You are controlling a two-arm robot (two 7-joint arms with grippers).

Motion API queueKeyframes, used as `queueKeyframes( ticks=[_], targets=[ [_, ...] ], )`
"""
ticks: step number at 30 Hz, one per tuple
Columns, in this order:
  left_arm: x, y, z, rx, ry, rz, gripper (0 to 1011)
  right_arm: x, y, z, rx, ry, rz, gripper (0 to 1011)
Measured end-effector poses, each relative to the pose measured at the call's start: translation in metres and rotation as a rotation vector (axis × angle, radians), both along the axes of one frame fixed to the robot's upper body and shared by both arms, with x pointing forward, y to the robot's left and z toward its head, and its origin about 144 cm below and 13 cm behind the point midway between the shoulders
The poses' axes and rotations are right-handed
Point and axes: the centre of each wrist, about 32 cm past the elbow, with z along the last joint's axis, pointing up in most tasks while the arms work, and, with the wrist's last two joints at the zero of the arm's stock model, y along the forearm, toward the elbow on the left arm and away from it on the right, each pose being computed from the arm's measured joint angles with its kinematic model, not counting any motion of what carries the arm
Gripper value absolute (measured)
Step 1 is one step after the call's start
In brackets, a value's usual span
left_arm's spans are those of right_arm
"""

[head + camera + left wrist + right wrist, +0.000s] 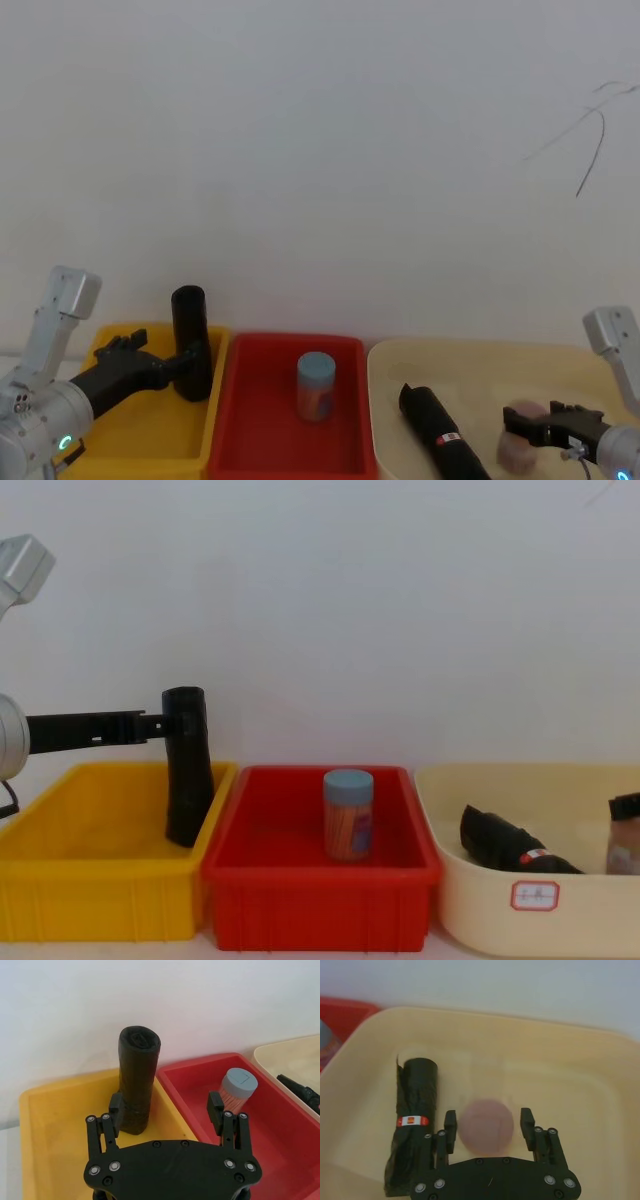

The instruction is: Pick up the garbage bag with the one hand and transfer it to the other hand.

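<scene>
The pick-up step is not yet done. In the yellow bin point(100, 900) a plain black roll point(137, 1085) stands upright, and the left gripper point(166, 1104) has its fingers spread around it, not pinching. The red bin point(320, 910) holds a blue-lidded jar point(348, 815). In the beige bin point(480, 910) the garbage bag point(412, 1125) lies untouched, just beside the right gripper point(487, 1122), whose fingers are spread around a pink-topped jar point(486, 1135). Next, a gripper probably must move onto the labelled bag and close on it
</scene>
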Motion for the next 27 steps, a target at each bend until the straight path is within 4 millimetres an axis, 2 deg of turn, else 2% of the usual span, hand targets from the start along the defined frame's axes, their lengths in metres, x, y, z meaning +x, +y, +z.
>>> queueKeyframes(
  ticks=[5, 10, 18, 27],
  targets=[
    [0.000, 0.000, 0.000, 0.000, 0.000, 0.000, 1000, 0.001, -0.002, -0.005, -0.004, 0.012, -0.005, 897],
    [0.000, 0.000, 0.000, 0.000, 0.000, 0.000, 1000, 0.002, -0.004, -0.009, -0.006, 0.024, -0.009, 1002],
    [0.000, -0.001, 0.000, -0.002, -0.003, -0.014, 1000, 0.000, -0.004, -0.009, -0.011, 0.013, -0.009, 1000],
    [0.001, -0.004, 0.004, -0.011, -0.029, -0.074, 1000, -0.008, 0.002, 0.002, -0.029, -0.066, -0.007, 1000]
  ],
)
